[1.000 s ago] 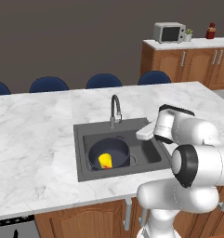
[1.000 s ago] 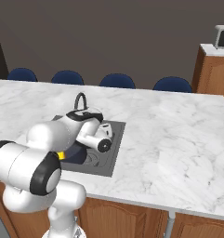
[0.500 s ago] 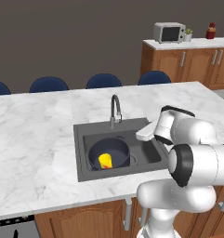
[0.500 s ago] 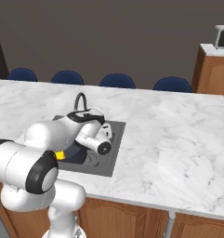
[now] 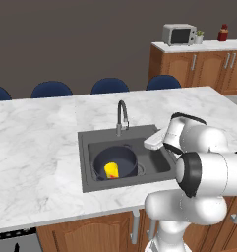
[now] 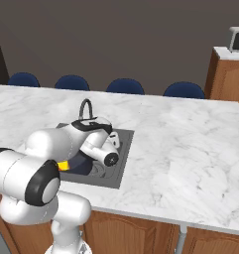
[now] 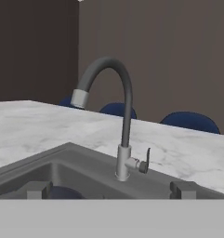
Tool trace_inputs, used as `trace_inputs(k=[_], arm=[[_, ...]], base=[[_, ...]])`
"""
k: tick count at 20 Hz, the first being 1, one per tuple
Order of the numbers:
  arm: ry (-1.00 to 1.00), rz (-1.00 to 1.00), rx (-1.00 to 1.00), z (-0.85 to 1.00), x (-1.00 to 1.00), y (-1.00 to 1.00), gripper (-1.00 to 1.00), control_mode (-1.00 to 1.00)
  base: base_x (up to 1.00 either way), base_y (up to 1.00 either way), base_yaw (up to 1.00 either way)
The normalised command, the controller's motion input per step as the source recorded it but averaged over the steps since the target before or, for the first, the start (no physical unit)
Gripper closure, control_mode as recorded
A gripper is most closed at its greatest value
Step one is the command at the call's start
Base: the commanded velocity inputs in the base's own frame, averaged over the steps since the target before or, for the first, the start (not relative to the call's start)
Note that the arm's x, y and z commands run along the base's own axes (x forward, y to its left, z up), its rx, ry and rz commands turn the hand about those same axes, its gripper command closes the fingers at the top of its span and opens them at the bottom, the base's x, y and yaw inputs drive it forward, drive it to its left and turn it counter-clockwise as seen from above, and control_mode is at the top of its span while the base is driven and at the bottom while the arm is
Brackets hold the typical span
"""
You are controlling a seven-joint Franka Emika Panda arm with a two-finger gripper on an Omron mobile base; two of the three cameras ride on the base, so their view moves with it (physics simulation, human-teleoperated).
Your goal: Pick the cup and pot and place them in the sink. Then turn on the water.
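- Gripper (image 7: pixel 111 191) points at the faucet (image 7: pixel 114 116) from low over the sink (image 5: pixel 85 147); both fingertips (image 7: pixel 37 189) stand far apart with nothing between them, so it is wide open and empty.
- Pot (image 5: pixel 115 161) sits in the left half of the basin, upright. Cup (image 5: pixel 111 170) stands inside the pot, yellow against the dark metal. Both look delivered; what remains, by my reading, is the water.
- No stream falls from the spout (image 7: pixel 79 98); tap appears off.
- Faucet lever (image 7: pixel 146 161) is a small, thin metal tab at the base of the neck, on its right side in the hand view. Judged stiff, smooth and likely slippery; too slim to grasp well. Better pushed with one fingertip, or pinched near its free end for leverage.
- Neck itself is rigid and fixed; it could take a bump, but a knock there would not turn anything on.
- Arm (image 5: pixel 196 140) reaches from the near edge of the marble counter (image 5: pixel 36 142), elbow bent, forearm folded left toward the basin, hand held low and roughly level, just right of the pot.
- Hand sits near the faucet but clear of it; no contact visible.
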Motion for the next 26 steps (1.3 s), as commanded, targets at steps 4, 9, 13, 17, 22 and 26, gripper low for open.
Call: trace_inputs(k=[4,9,13,17,22,26], arm=[[0.00,0.00,0.00,0.00,0.00,0.00,-1.00,-1.00],[0.00,0.00,0.00,0.00,0.00,0.00,-1.00,-1.00],[0.00,0.00,0.00,0.00,0.00,0.00,-1.00,-1.00],[0.00,0.00,0.00,0.00,0.00,0.00,-1.00,-1.00],[0.00,0.00,0.00,0.00,0.00,0.00,-1.00,-1.00],[0.00,0.00,0.00,0.00,0.00,0.00,-1.00,-1.00]], base=[[0.00,0.00,0.00],[0.00,0.00,0.00],[0.00,0.00,0.00],[0.00,0.00,0.00],[0.00,0.00,0.00],[0.00,0.00,0.00]])
